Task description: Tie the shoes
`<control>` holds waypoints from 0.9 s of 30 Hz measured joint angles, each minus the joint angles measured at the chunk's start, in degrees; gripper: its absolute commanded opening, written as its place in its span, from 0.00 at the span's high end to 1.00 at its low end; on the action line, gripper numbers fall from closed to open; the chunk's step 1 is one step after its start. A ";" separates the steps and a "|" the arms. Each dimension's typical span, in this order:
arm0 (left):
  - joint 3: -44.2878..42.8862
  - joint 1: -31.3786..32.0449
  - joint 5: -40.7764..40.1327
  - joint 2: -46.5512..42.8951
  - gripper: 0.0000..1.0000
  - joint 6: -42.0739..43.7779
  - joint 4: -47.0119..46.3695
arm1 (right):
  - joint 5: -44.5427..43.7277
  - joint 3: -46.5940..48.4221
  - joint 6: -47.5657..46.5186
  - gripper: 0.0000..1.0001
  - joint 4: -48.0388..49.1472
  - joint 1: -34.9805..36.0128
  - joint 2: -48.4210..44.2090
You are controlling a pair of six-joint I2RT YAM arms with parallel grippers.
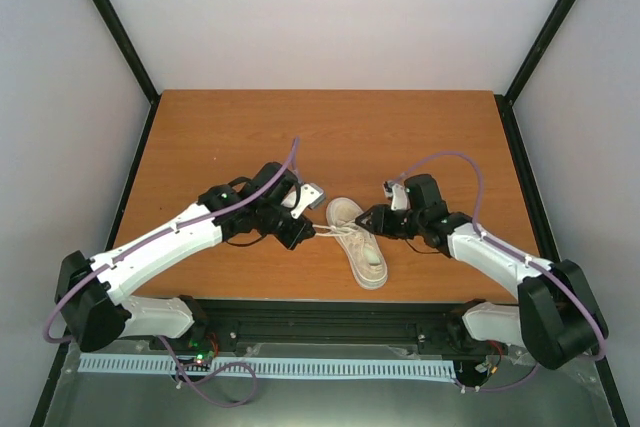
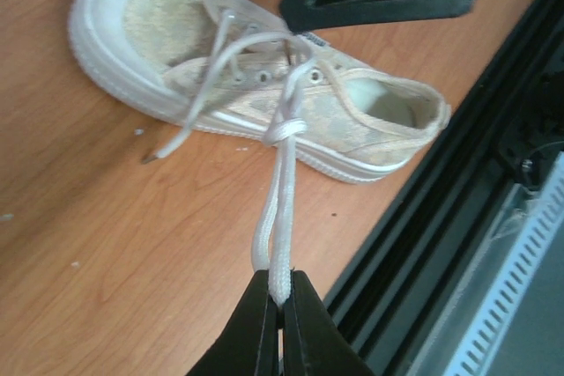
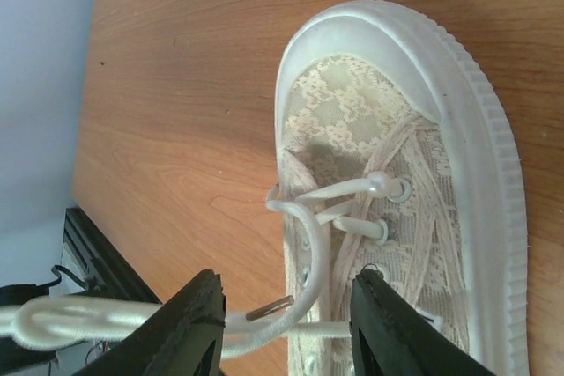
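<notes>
The shoe (image 1: 357,244) lies near the front edge of the table (image 1: 220,147), between the arms. The left gripper (image 2: 280,286) is closed tight on a doubled lace (image 2: 282,209), while the right gripper (image 3: 286,328) stands partly open and holds nothing, with a loose lace end (image 3: 269,309) between its fingers. If the left one pulls too hard, the light shoe may slide, or the lace may slip out.

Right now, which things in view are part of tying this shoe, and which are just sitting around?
For the job: sneaker; laces, a loop pinched in the left jaws; right jaws open around a loose lace end.
Just there: table; black rail; white slotted strip.
</notes>
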State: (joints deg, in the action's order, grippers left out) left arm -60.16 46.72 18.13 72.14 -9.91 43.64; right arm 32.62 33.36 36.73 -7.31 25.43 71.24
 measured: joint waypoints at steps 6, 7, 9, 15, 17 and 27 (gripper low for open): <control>-2.16 0.00 -5.90 0.83 0.99 2.29 2.91 | 1.14 -0.46 -5.73 0.46 -0.74 0.70 -4.39; -2.58 0.00 -6.36 1.29 0.99 2.71 3.13 | 1.60 -0.46 -7.32 0.45 -0.66 1.07 -5.07; -3.10 0.00 -7.19 1.90 0.99 3.48 3.45 | 2.97 -0.46 -10.93 0.45 -0.42 2.03 -6.32; -3.23 0.02 -9.09 2.56 0.99 5.09 3.61 | 4.13 -0.42 -18.23 0.49 -0.20 3.17 -6.62; -3.23 0.02 -9.40 2.78 0.99 5.31 3.61 | 4.24 -0.42 -20.15 0.51 -0.09 3.26 -6.32; -3.23 0.02 -9.79 3.26 0.99 5.60 3.56 | 4.07 -0.42 -25.57 0.57 -0.20 4.48 -3.32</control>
State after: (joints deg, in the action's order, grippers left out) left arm -63.40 46.74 8.34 75.40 -4.32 47.20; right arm 36.69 32.95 11.16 -7.51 29.91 67.92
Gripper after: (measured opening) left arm 0.030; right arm 0.452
